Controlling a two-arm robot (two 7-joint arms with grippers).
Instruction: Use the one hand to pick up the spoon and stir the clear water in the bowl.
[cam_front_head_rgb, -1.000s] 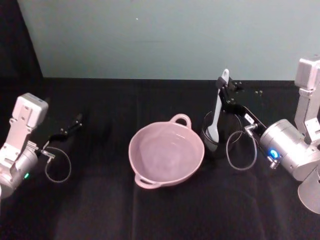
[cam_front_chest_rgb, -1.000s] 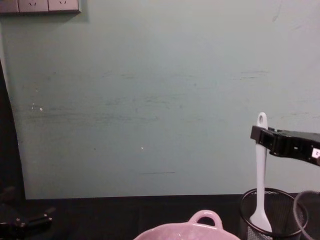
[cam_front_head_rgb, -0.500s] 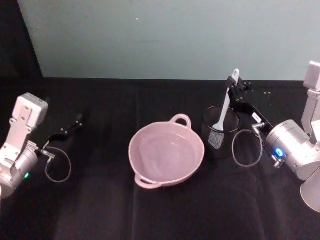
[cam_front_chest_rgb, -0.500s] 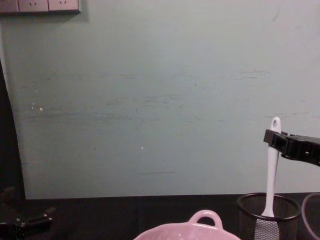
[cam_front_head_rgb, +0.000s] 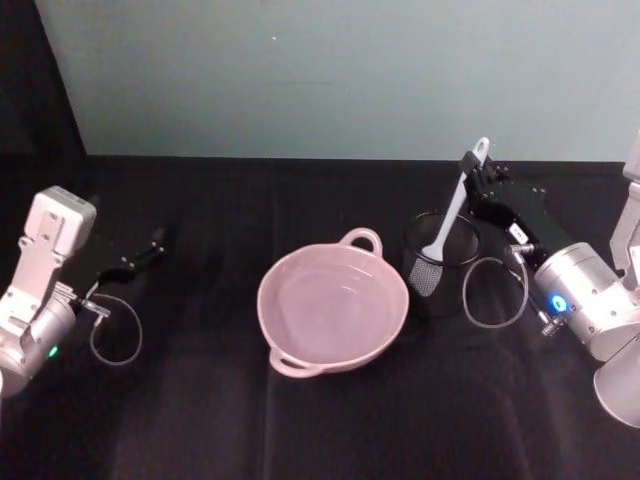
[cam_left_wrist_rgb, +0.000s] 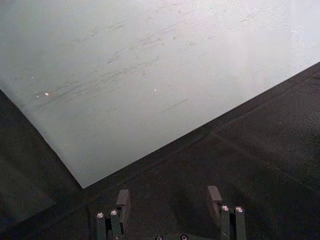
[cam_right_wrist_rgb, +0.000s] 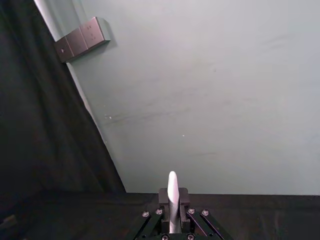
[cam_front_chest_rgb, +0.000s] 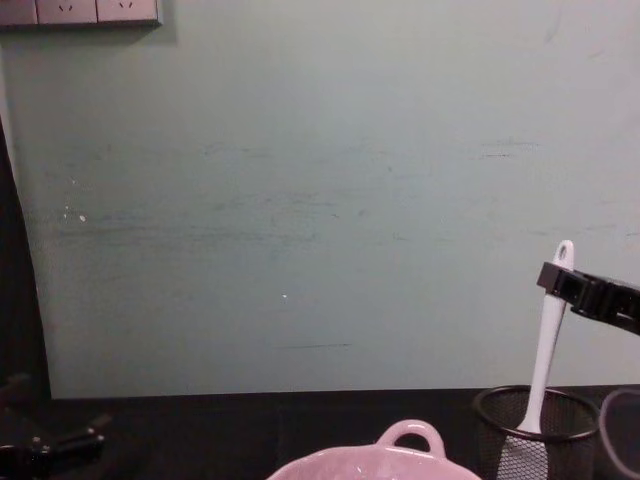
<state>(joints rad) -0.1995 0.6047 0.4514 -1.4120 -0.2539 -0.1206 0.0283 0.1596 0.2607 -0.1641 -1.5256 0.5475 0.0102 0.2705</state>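
Observation:
The white spoon (cam_front_head_rgb: 455, 207) stands tilted with its head down inside the black wire-mesh cup (cam_front_head_rgb: 438, 263), right of the pale pink bowl (cam_front_head_rgb: 333, 303). My right gripper (cam_front_head_rgb: 478, 178) is shut on the upper handle, and the handle tip sticks out above the fingers (cam_right_wrist_rgb: 172, 192). In the chest view the spoon (cam_front_chest_rgb: 545, 350) leans out of the cup (cam_front_chest_rgb: 530, 432) with the right gripper (cam_front_chest_rgb: 563, 284) clamped near its top, and the bowl's loop handle (cam_front_chest_rgb: 409, 433) rises at the bottom edge. My left gripper (cam_front_head_rgb: 152, 244) rests open over the black table at the far left, its fingers (cam_left_wrist_rgb: 122, 200) spread.
A pale green wall (cam_front_head_rgb: 330, 70) closes the back of the black table (cam_front_head_rgb: 200, 400). A clear cable loop (cam_front_head_rgb: 490, 290) hangs beside the mesh cup on the right arm. A wall socket plate (cam_front_chest_rgb: 80, 10) is at the upper left in the chest view.
The right gripper has moved right with the spoon, its head still inside the mesh cup. The left arm is still.

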